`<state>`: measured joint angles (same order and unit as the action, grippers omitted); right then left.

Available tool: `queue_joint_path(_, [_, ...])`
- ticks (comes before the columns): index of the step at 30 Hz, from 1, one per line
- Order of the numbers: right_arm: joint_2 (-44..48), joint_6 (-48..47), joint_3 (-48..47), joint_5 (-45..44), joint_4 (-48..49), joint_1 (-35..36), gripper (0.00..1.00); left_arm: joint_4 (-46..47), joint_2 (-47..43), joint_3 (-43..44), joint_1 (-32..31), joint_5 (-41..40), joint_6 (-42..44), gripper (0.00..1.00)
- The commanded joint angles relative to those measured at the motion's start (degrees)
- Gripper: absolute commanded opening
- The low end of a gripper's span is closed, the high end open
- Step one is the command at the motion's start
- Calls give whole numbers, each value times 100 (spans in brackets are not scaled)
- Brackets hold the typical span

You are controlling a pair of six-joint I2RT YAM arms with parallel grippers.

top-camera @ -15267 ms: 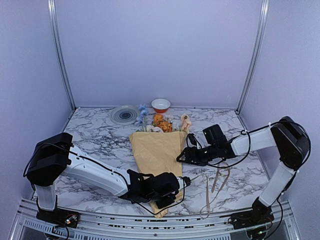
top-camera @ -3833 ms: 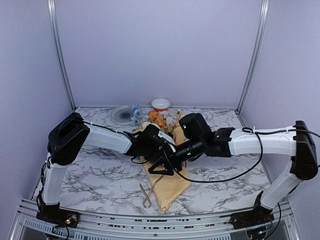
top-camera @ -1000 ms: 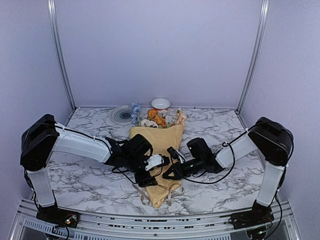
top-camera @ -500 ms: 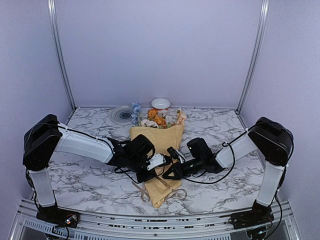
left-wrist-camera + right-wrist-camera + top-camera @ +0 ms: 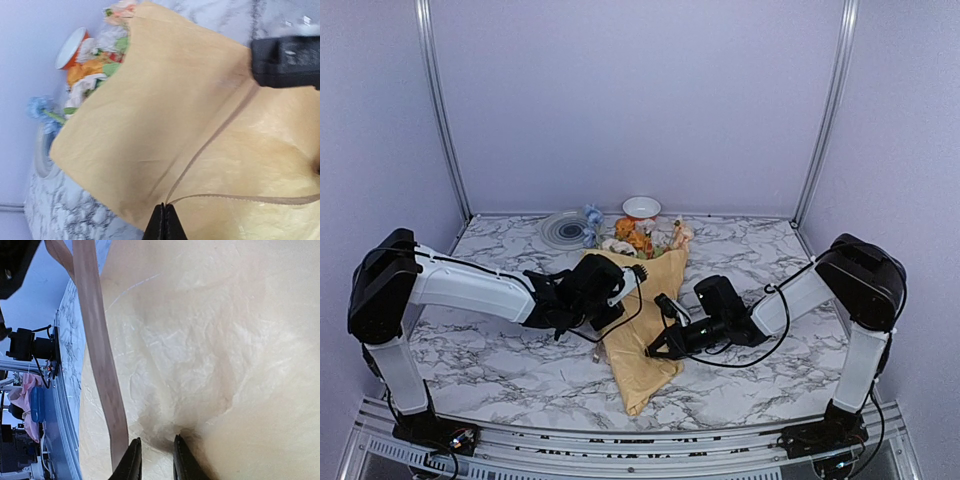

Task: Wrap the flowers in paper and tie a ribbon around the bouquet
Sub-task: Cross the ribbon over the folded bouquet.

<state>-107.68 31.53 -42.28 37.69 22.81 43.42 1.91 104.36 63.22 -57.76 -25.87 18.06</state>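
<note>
Half a second ago loops of ribbon (image 5: 100, 350) lay on the table (image 5: 500, 350) beside the near tip of the bouquet (image 5: 640, 340). Now they are gone from there, and the strand runs straight across the paper (image 5: 150, 100). The left gripper (image 5: 165, 214), wide a second ago, is clenched on the ribbon. The right gripper (image 5: 154, 456) has its jaws narrowly apart and pinches a fold of paper. The bouquet lies on white marble, with the flowers (image 5: 635, 240) at the far end. Behind them stand a plate (image 5: 563, 230) and a small bowl (image 5: 641, 207), before lilac walls.
</note>
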Motion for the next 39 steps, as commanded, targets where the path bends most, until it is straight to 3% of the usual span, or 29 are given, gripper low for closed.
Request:
queue_joint_path(1, [-353, 16, 56, -384, -725, -27, 22, 896, -353, -173, -61, -2133, 293, 0])
queue_joint_path(7, [-378, 8, 36, -385, -758, -35, 22, 1206, -404, -119, -86, -3408, 457, 0])
queue_joint_path(12, [-385, -6, 14, -381, -793, -29, 22, 1325, -500, -210, -100, -3484, 272, 0])
queue_joint_path(16, [-386, -6, -6, -393, -821, -29, 22, 1323, -711, -618, -455, -2036, 346, 0])
queue_joint_path(20, [-395, -8, -42, -400, -860, -32, 22, 1006, -704, -866, -552, -630, -112, 0])
queue_joint_path(29, [-273, -23, -104, -434, -978, -28, 22, 574, -546, -1040, -591, 1560, -380, 0])
queue_joint_path(39, [-132, -31, -122, -526, -1094, -31, 22, 73, -144, -970, -623, 2304, -402, 1])
